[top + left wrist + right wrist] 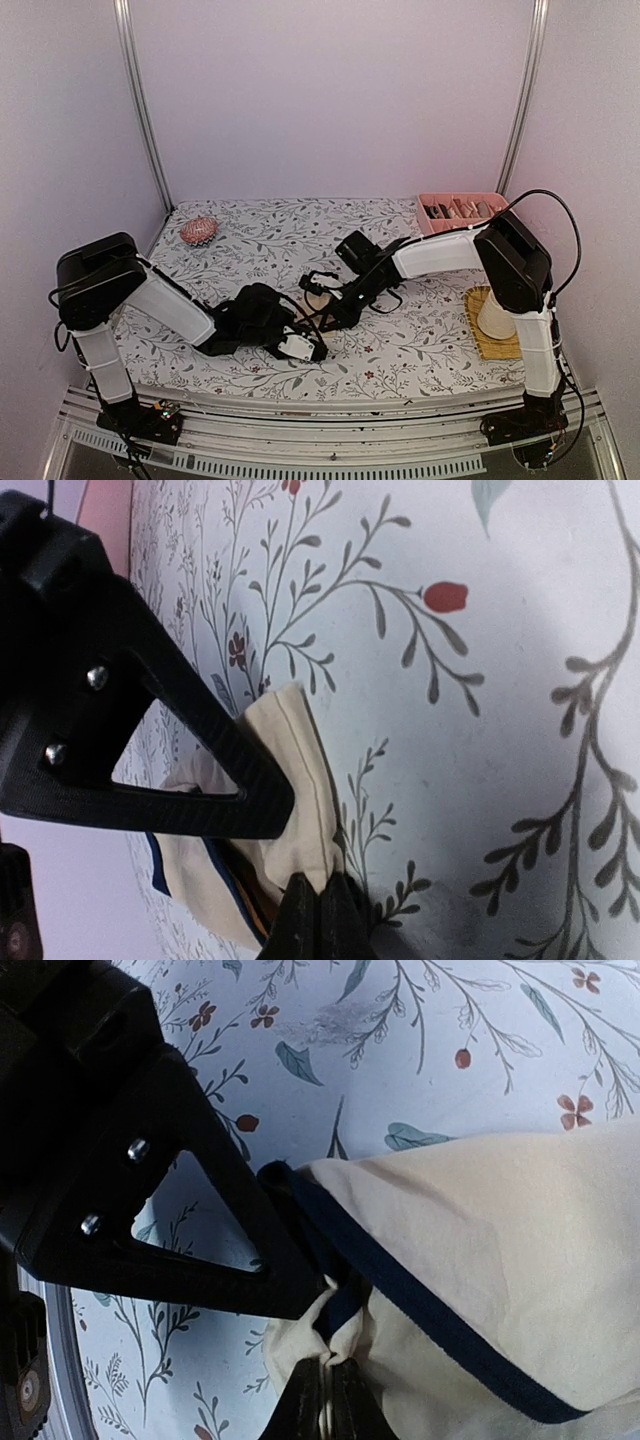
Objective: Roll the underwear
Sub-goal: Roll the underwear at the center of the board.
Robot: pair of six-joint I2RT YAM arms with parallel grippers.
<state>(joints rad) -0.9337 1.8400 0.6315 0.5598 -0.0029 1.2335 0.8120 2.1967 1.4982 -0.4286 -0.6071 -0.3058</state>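
The beige underwear with dark edging lies mid-table between both grippers, mostly hidden by them from above. My left gripper is shut on a folded beige corner of it, low against the cloth. My right gripper is shut on a bunched fold of the beige underwear beside its dark edging band. From above, the left gripper is at the near side and the right gripper at the far side.
A reddish-pink hairbrush lies at the far left. A pink tray with small items stands at the far right. A white cup stands on a woven mat by the right arm. The tablecloth is floral.
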